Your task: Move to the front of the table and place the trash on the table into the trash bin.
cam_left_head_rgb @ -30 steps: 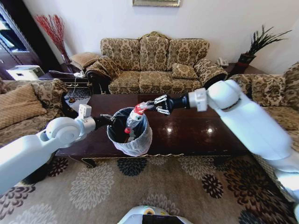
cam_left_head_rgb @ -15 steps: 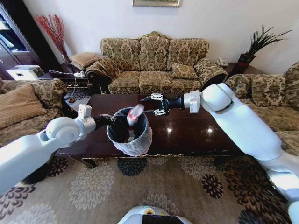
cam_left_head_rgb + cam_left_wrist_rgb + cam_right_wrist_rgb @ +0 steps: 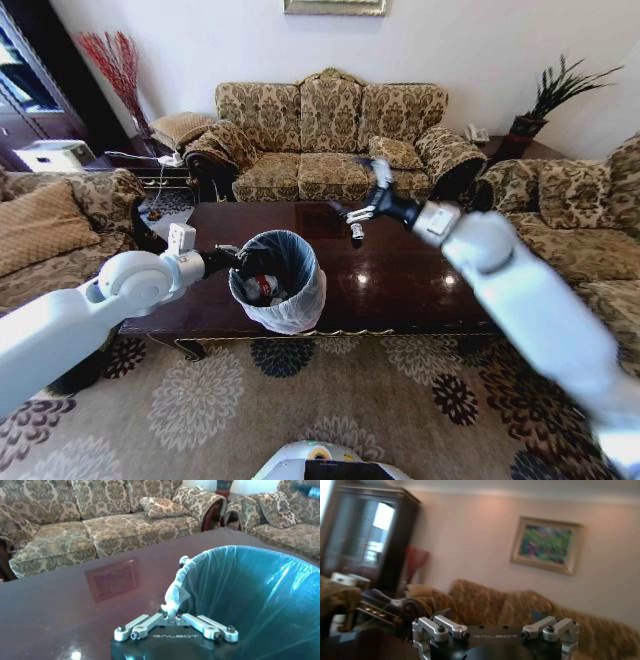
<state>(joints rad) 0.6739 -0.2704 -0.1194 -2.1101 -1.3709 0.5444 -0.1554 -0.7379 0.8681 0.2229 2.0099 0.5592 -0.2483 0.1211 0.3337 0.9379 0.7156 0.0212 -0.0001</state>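
Left tool (image 3: pixel 172 619) pinching trash bin (image 3: pixel 277 282) liner, right tool (image 3: pixel 362 205) spread (blurred), trash (image 3: pixel 262 287) half-hidden inside.

The large low coffee table (image 3: pixel 420 280) with its glossy dark brown wood top and square inlay reflects light.

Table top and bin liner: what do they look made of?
Table: looks like dark brown wood with a glossy varnish; it mirrors light spots and a framed picture. Could be veneer.
Bin liner: thin translucent plastic film, bluish over the dark trash bin; it is wrinkled and bunched where the left gripper pinches it.
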